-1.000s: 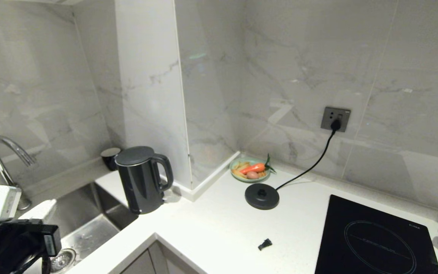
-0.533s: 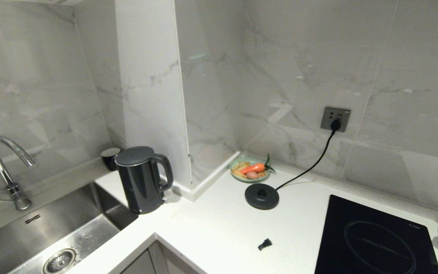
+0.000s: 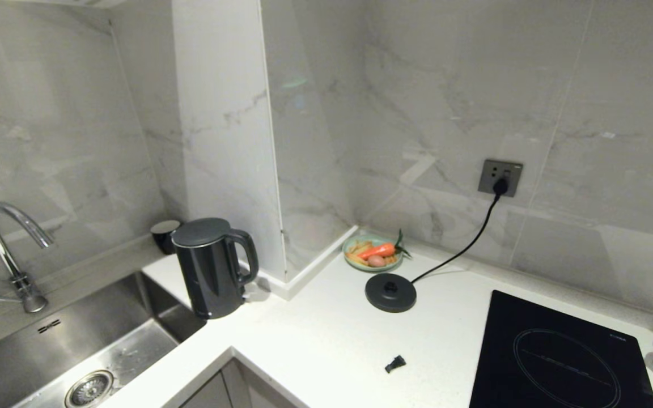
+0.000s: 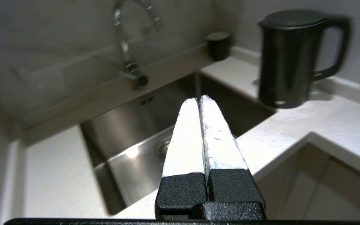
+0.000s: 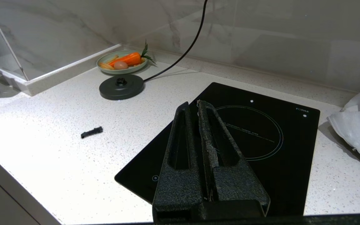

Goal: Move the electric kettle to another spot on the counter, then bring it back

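The electric kettle is a tall glossy black jug with a loop handle. It stands upright on the white counter at the sink's corner, off its base disc. Neither gripper shows in the head view. In the left wrist view, my left gripper hangs shut and empty over the sink's near edge. The kettle stands well beyond it, untouched. My right gripper is shut and empty, parked over the hob.
A steel sink and tap lie left of the kettle, with a small black cup behind it. A plate of vegetables, the corded base, a small black piece and the black hob share the counter.
The left arm, which filled the head view's lower left corner a second ago, has dropped out of that view. The kettle has not moved.
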`<state>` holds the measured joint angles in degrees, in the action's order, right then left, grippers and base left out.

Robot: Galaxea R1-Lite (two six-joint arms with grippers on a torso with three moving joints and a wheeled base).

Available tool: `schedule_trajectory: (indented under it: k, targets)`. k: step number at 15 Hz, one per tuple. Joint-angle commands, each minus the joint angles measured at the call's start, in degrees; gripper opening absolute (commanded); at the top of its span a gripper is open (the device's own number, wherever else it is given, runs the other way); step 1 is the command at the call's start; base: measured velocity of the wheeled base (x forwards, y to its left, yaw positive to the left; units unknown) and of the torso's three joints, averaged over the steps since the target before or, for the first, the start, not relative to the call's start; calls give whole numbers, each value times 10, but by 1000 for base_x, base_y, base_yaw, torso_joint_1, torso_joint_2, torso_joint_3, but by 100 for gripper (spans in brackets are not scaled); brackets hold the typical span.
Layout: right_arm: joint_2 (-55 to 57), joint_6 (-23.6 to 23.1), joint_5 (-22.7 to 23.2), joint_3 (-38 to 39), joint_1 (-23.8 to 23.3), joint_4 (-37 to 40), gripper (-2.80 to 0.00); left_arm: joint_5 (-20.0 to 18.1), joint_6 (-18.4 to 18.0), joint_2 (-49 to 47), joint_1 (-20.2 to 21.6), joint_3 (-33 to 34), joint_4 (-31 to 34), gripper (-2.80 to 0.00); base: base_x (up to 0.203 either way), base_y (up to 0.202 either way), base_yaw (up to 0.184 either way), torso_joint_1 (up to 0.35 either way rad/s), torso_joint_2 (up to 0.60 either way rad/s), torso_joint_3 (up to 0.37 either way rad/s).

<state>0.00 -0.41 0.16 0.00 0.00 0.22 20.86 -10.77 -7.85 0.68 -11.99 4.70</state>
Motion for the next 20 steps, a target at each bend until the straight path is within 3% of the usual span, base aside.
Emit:
schedule_trajectory:
  k: [1,3,5,7,20]
  targets:
    - [1,0,0,0,0,0,-280,-61,11,82,-5,41,0,-280,0,0,0,0,0,0]
    - [0,0,0,0,0,0,-280,-113,28,79,-7,78,-1,-280,0,0,0,0,0,0]
    - [0,0,0,0,0,0,-280,-164,78,78,-7,81,0,-280,0,0,0,0,0,0]
    - [0,0,0,0,0,0,-280,-211,97,78,-7,103,-3,-280,0,0,0,0,0,0]
    - [1,0,0,0,0,0,-280,-217,89,78,-8,103,-7,-280,0,0,0,0,0,0]
